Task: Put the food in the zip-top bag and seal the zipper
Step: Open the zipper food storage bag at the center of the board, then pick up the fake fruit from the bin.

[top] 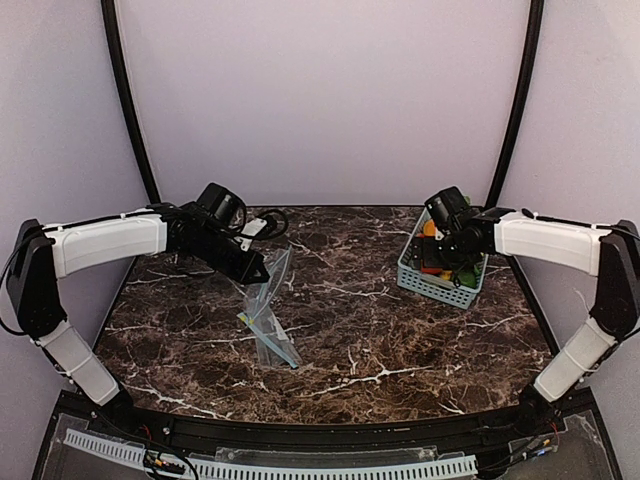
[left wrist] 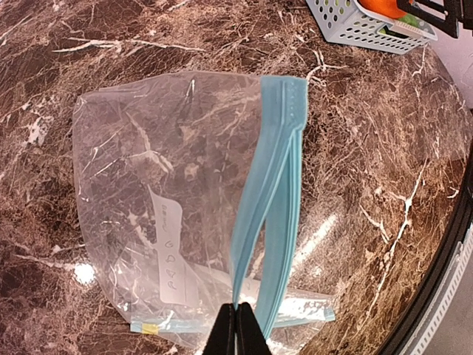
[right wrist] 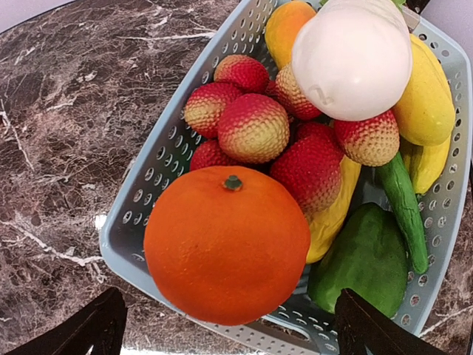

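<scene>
The left gripper (left wrist: 236,331), its fingers cut off by the frame edge, is clamping the blue zipper strip (left wrist: 270,185) of the clear bag (left wrist: 148,185). Farther off, the right gripper (right wrist: 229,329) is hovering with its jaws wide apart over the basket (right wrist: 148,192). There the food (right wrist: 253,127) is sitting piled, and the orange (right wrist: 225,244) is hiding part of the pieces beneath it.

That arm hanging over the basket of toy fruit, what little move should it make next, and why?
Probably lower and close on one of the toy pieces. The open right gripper hangs right over the pile in the grey perforated plastic basket, while the shut left gripper holds the clear plastic bag, seemingly empty, by its blue zipper strip.
</scene>
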